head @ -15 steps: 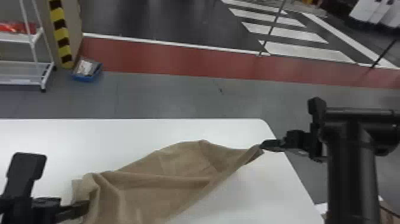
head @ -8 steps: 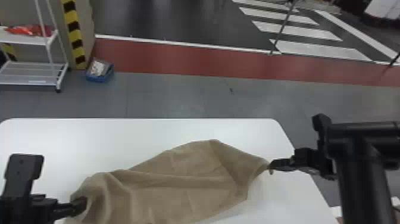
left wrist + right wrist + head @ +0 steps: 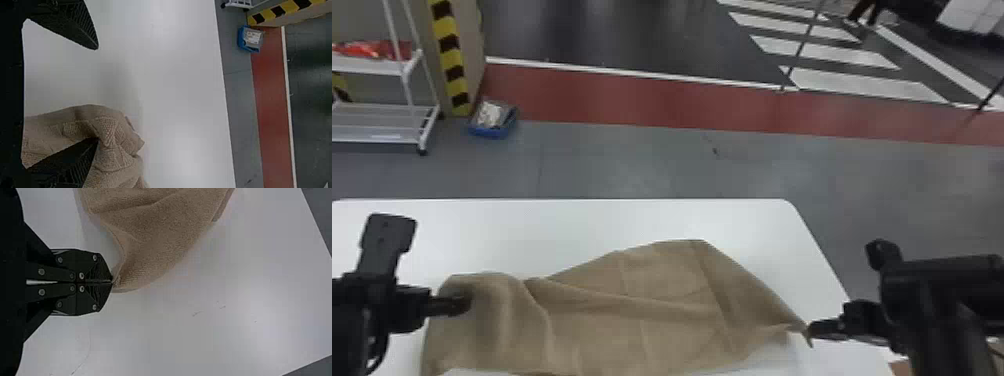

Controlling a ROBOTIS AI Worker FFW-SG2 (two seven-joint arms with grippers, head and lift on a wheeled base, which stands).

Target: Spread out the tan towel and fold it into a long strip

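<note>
Tan towel (image 3: 677, 295), rumpled, pinched in right tool (image 3: 810, 331)

Towel (image 3: 632, 300): 1
Tbl (image 3: 582, 225): 1
Grippers: 2 tot., i.e. L gripper (image 3: 454, 304) + R gripper (image 3: 811, 331)
Fingers (image 3: 76, 23): 2 ea., 4 tot.
Trolley (image 3: 407, 95): 1, w/ 2 shelves (image 3: 367, 66) vis.
Blue tray (image 3: 493, 131): 1
Yel/blk strips (image 3: 450, 55): 2 vis.
Thin poles (image 3: 804, 42): 2 vis.

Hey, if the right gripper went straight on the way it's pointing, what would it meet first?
The towel: the right gripper already has a corner of it pinched. Past that corner, probably the white table, though the depth is unclear.
</note>
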